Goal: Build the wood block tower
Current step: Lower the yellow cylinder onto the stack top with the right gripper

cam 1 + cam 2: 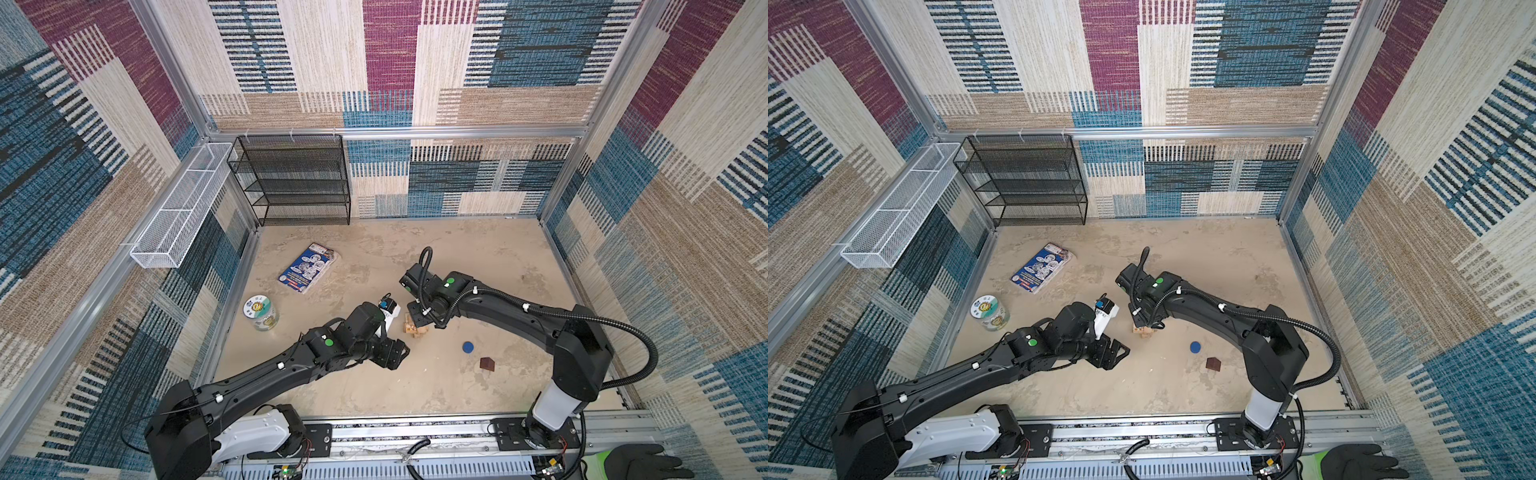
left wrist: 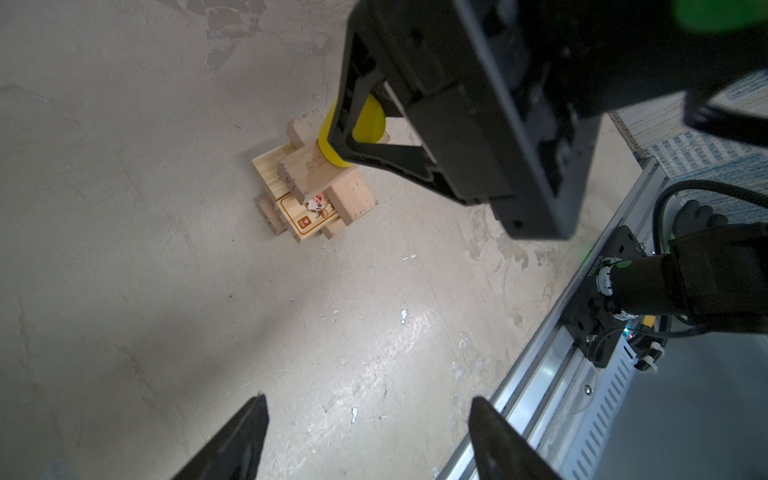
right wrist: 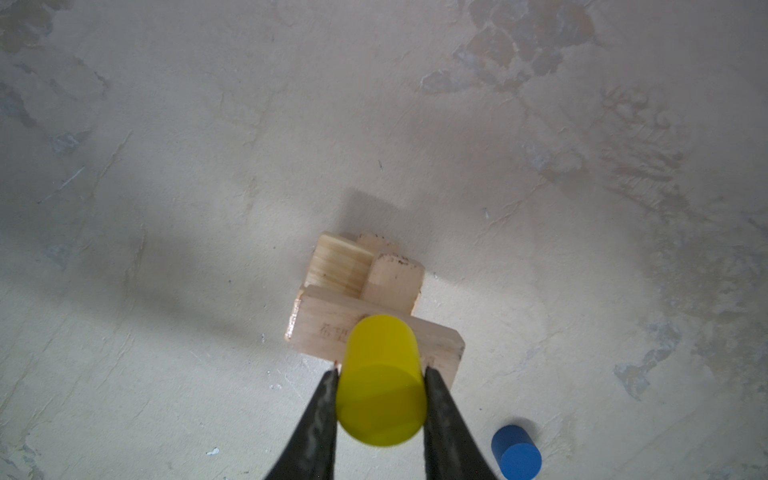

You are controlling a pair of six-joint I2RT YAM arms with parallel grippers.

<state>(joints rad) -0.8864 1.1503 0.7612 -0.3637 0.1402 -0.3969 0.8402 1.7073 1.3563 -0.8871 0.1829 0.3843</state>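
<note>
The tower (image 1: 415, 328) (image 1: 1145, 332) is a small criss-cross stack of pale wood blocks near the middle of the floor; one lower bar carries a printed picture (image 2: 309, 216). My right gripper (image 3: 381, 370) (image 1: 419, 313) hangs over it, shut on the yellow cylinder (image 3: 380, 386) (image 2: 368, 124). The cylinder is upright, its base at the top bar (image 3: 328, 332); I cannot tell whether they touch. The blue disc (image 1: 468, 347) (image 3: 517, 451) and the dark-brown house-shaped piece (image 1: 487, 364) (image 1: 1213, 364) lie loose to the right of the stack. My left gripper (image 2: 369, 399) (image 1: 401, 353) is open and empty, left of the tower.
A blue printed packet (image 1: 308, 268) and a round labelled jar (image 1: 261, 311) lie at the left. A black mesh shelf (image 1: 291, 178) and a white wire basket (image 1: 178, 208) stand at the back left. A gloved hand (image 1: 648, 461) rests by the front rail (image 1: 415, 432).
</note>
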